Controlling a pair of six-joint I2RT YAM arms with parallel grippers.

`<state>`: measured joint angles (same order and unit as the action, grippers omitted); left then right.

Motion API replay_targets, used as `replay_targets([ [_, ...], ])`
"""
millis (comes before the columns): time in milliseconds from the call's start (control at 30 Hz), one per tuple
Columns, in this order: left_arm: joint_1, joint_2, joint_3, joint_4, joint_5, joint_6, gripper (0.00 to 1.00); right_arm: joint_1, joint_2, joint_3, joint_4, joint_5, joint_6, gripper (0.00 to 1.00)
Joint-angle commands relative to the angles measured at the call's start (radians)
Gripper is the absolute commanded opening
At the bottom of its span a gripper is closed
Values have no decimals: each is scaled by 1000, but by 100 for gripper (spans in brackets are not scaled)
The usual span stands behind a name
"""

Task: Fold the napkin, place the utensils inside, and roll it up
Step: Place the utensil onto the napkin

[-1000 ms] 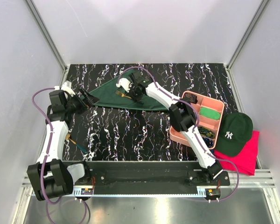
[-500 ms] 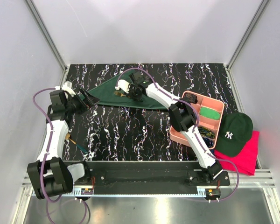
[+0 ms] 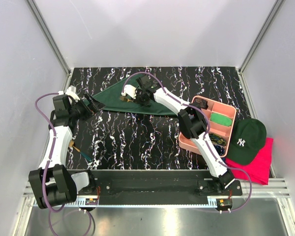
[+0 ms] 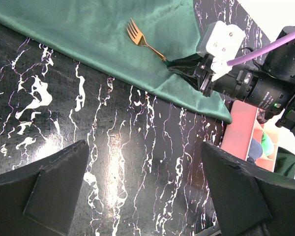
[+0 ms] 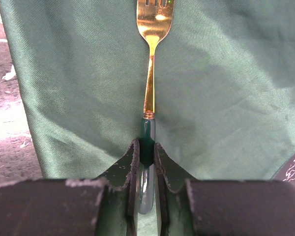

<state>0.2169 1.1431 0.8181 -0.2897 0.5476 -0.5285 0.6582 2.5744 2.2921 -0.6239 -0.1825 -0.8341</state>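
Note:
The dark green napkin point(image 3: 113, 101) lies folded into a triangle at the back of the table, also seen as napkin point(image 4: 83, 34) and napkin point(image 5: 226, 88). My right gripper point(image 3: 136, 95) hovers over it, shut on the green handle of a gold-headed fork point(image 5: 150, 64). The fork point(image 4: 145, 42) points left over the cloth, its tines low above it. The right gripper point(image 5: 146, 147) pinches the handle around its middle. My left gripper point(image 3: 90, 105) stands open beside the napkin's left corner, nothing between its fingers point(image 4: 54, 189). More utensils point(image 3: 82, 152) lie on the table beside the left arm.
A pink tray point(image 3: 187, 140) with small items, among them a bright green swatch point(image 3: 221, 119), sits at the right. A dark cap point(image 3: 246, 140) rests on a pink-red cloth point(image 3: 260, 169) beside it. The pink tray point(image 4: 238, 132) shows past the napkin's edge.
My right gripper has carried the fork a little to the left and farther back over the napkin. The left gripper has shifted only slightly and stays open.

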Motion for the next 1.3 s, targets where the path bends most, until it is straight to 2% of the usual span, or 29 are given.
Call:
replay_targets([
  [0,2,4,38,44,29,-2,99,-2,-57,20,42,11,-42,5],
  [1100,7,17,38,47,44,-8,99,-22,-54,-46,128,1,-102,11],
  [1233,9,17,38,47,43,-8,99,-20,-54,-52,136,20,-92,15],
  [1267,7,17,38,49,44,-8,99,-22,-54,-52,139,23,-89,20],
])
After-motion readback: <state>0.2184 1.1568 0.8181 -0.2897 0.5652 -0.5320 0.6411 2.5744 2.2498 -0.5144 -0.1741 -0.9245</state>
